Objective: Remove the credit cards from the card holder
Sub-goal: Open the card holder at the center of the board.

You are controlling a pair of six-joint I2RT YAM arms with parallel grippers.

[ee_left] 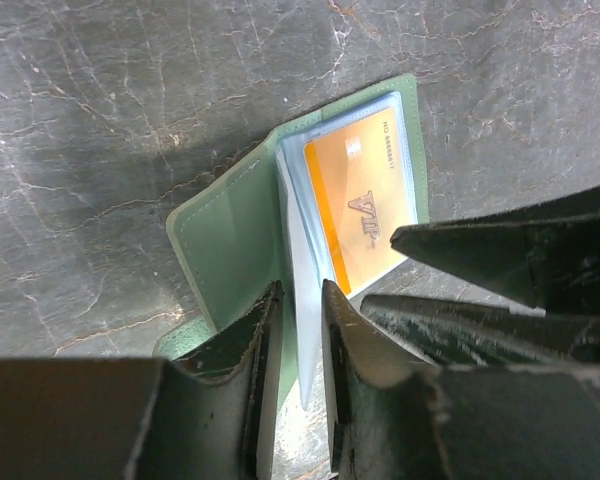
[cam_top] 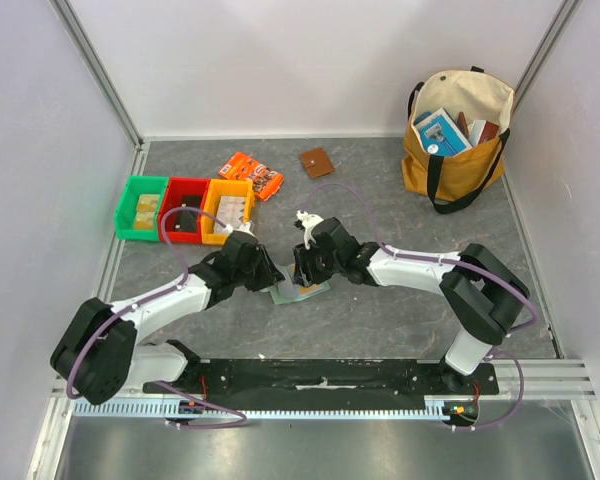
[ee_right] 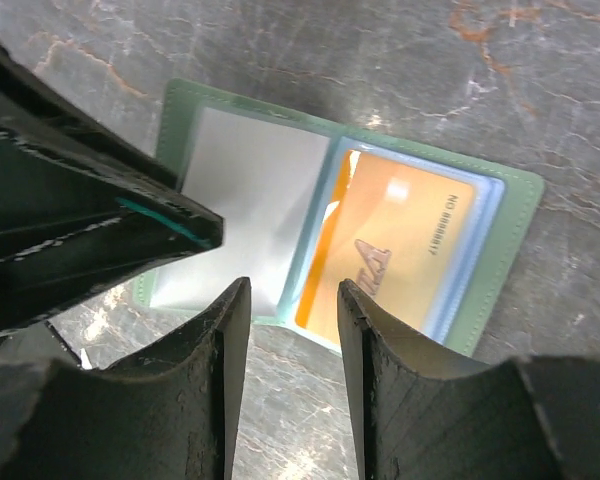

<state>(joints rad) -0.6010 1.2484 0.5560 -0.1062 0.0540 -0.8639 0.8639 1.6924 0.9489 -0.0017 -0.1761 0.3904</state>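
Top external: card holder lay open on the table, between the two arms. On the left wrist view I saw my left tool closing on a clear sleeve leaf of the holder, fingers nearly together. My right tool stood spread over the holder's edge, gripping nothing. I noted an orange credit card tucked in its sleeve pocket.

One card holder, one credit card, three bins, one tote bag
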